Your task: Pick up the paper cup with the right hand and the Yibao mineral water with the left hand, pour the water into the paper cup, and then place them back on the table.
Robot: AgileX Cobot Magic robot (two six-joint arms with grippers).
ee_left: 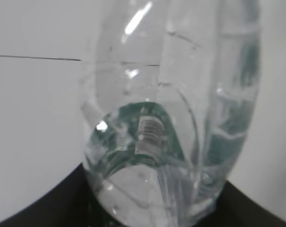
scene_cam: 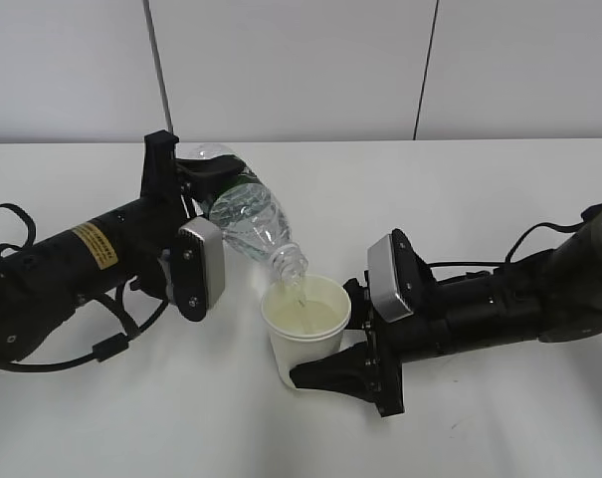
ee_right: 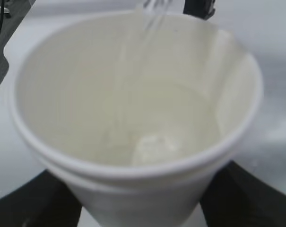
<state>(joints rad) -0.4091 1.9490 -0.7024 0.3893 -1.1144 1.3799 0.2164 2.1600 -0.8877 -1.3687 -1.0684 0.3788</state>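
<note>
My left gripper point(scene_cam: 206, 184) is shut on the Yibao mineral water point(scene_cam: 246, 214), a clear bottle with a green label, tilted neck-down to the right. Its open mouth point(scene_cam: 293, 267) hangs just above the paper cup point(scene_cam: 303, 339), and a thin stream of water runs into the cup. In the left wrist view the bottle point(ee_left: 176, 118) fills the frame between the black jaws. My right gripper point(scene_cam: 325, 363) is shut on the white cup, holding it upright by its lower wall. In the right wrist view the cup point(ee_right: 133, 109) holds pale water, with the stream falling in from above.
The white table point(scene_cam: 480, 189) spreads all round both arms. A grey wall stands behind its far edge. Black cables trail by the left arm point(scene_cam: 12, 224) and the right arm point(scene_cam: 539, 234).
</note>
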